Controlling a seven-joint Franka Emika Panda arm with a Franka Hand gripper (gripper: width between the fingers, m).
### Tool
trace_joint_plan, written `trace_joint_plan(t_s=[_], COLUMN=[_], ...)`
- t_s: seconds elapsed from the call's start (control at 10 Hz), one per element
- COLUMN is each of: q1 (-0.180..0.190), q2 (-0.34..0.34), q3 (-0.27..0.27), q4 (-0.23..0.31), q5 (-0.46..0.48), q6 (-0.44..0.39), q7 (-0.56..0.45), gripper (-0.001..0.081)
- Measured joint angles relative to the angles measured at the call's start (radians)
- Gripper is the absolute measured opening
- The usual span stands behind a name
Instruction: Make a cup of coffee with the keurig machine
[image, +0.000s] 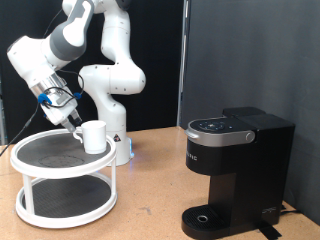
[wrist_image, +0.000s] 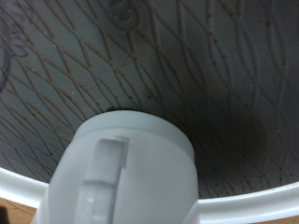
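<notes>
The cup (image: 94, 135) is a white mug standing on the top tier of a round two-tier white stand (image: 60, 178) at the exterior view's left. My gripper (image: 72, 116) hangs just beside the cup, on its left in that view, close to it or touching it. The wrist view shows the cup (wrist_image: 126, 173) very close, its handle facing the camera, on the stand's dark patterned mat (wrist_image: 187, 65); no fingers show there. The keurig machine (image: 235, 165) stands at the exterior view's right, lid down, with nothing on its round drip tray (image: 205, 218).
The stand's white rim (wrist_image: 252, 203) runs right next to the cup. The robot's white base (image: 112, 95) stands behind the stand. A wooden tabletop (image: 150, 195) lies between stand and machine. A black curtain forms the backdrop.
</notes>
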Motion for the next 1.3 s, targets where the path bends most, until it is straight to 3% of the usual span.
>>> trace_joint_plan(t_s=[0.4, 0.5, 0.6, 0.7, 0.8, 0.9, 1.0, 1.1, 1.2, 1.3], q1=[0.011, 0.011, 0.011, 0.011, 0.011, 0.011, 0.011, 0.005, -0.012, -0.029], q2=[0.004, 0.004, 0.004, 0.005, 0.007, 0.010, 0.016, 0.023, 0.027, 0.025], q3=[0.000, 0.000, 0.000, 0.000, 0.002, 0.004, 0.007, 0.017, 0.037, 0.045], q4=[-0.003, -0.005, -0.007, -0.011, -0.014, -0.017, -0.017, -0.017, -0.012, 0.001], q5=[0.011, 0.011, 0.011, 0.011, 0.011, 0.011, 0.011, 0.000, -0.040, -0.057], q6=[0.000, 0.001, 0.007, 0.018, 0.031, 0.050, 0.067, 0.092, 0.090, 0.065], q7=[-0.001, -0.001, 0.000, 0.003, 0.008, 0.014, 0.020, 0.048, 0.095, 0.116], gripper=[0.0734, 0.0622, 0.0622, 0.0420, 0.0285, 0.0285, 0.0117, 0.0117, 0.0027, 0.0006])
